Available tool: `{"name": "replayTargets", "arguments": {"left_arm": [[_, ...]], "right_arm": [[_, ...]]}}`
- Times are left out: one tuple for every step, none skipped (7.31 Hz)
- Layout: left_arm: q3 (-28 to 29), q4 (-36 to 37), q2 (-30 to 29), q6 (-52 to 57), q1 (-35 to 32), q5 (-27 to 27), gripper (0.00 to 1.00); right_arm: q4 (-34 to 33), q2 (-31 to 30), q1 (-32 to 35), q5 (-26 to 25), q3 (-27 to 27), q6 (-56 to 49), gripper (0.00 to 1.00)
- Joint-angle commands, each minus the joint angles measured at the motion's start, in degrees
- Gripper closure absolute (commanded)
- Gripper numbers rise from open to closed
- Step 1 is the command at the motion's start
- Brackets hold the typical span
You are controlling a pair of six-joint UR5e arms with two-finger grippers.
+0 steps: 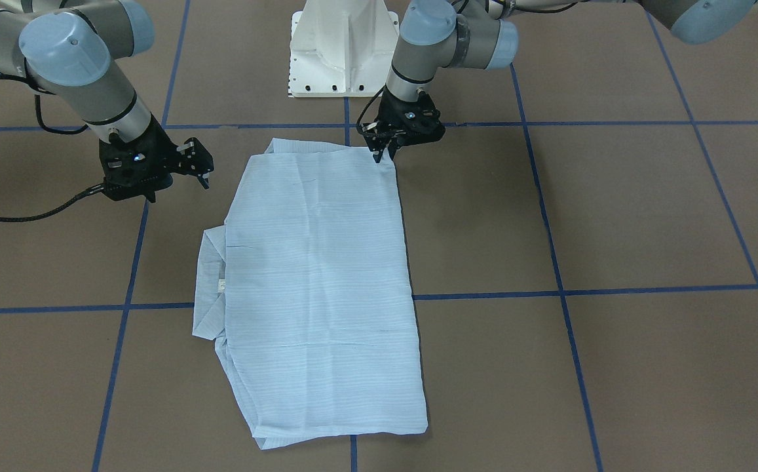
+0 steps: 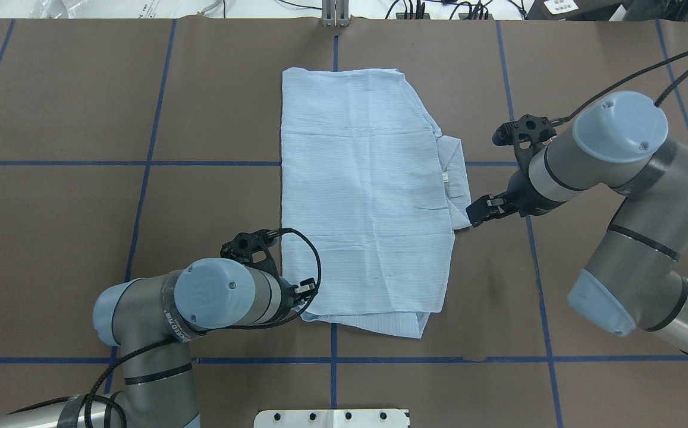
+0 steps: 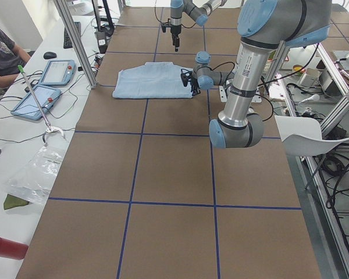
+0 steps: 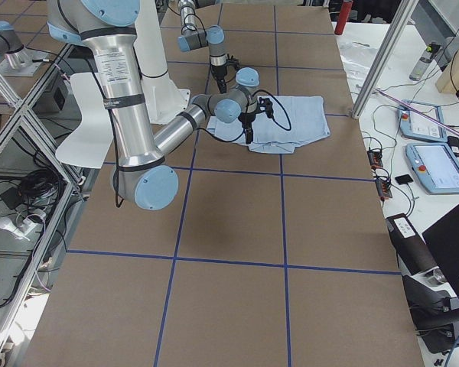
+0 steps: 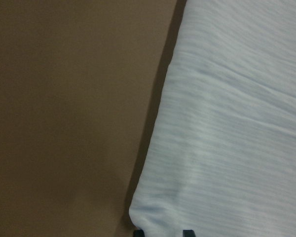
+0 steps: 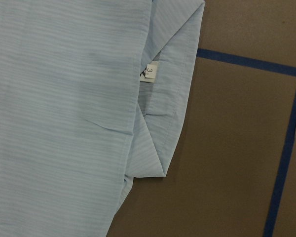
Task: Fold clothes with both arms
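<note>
Pale-blue cloth, thin and limp: judged light and prone to sag, so pinch it at corners. At frame left the right gripper [image 1: 198,162] hangs with jaws apart, clear of the cloth. The folded shirt [image 1: 320,288] lies flat mid-surface [image 1: 614,210], collar [image 1: 205,308] protruding left. The left gripper [image 1: 384,155] meets its upper-right corner; whether the jaws clamp it cannot be told. The pedestal [image 1: 342,52] stands clear at the top.

You've got bare worktop [image 2: 52,238] wide open to the left and right of the shirt [image 2: 361,196], and on the near strip too. Watch the left gripper [image 2: 307,291], parked on the near-left corner, and the right gripper [image 2: 479,212], jaws apart, just beside the collar [image 2: 456,172]. The white base [image 2: 332,418] blocks near centre.
</note>
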Motion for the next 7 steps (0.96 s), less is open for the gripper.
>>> {"name": "replayTargets", "arguments": {"left_arm": [[-0.14, 0.0, -0.05, -0.5, -0.09, -0.07, 1.0], [-0.49, 0.0, -0.05, -0.5, -0.26, -0.16, 1.0], [-0.49, 0.17, -0.05, -0.5, -0.26, -0.16, 1.0], [-0.49, 0.18, -0.05, -0.5, -0.26, -0.16, 1.0], [-0.49, 0.18, 0.03, -0.5, -0.35, -0.16, 1.0], [-0.49, 0.18, 0.03, -0.5, -0.35, -0.24, 1.0], [-0.49, 0.18, 0.03, -0.5, -0.53, -0.25, 1.0]], "right_arm": [[0.0, 0.0, -0.31, -0.01, -0.02, 0.09, 0.0], [0.0, 0.09, -0.92, -0.35, -0.02, 2.0, 0.0], [0.0, 0.61, -2.31, -0.62, 0.07, 4.89, 0.0], [0.09, 0.88, -3.55, -0.8, 0.51, 8.84, 0.0], [0.09, 0.97, -5.13, -1.49, 1.47, 13.57, 0.0], [0.0, 2.01, -7.66, -3.59, 2.26, 20.76, 0.0], [-0.35, 5.15, -11.61, -7.09, 2.18, 30.23, 0.0]]}}
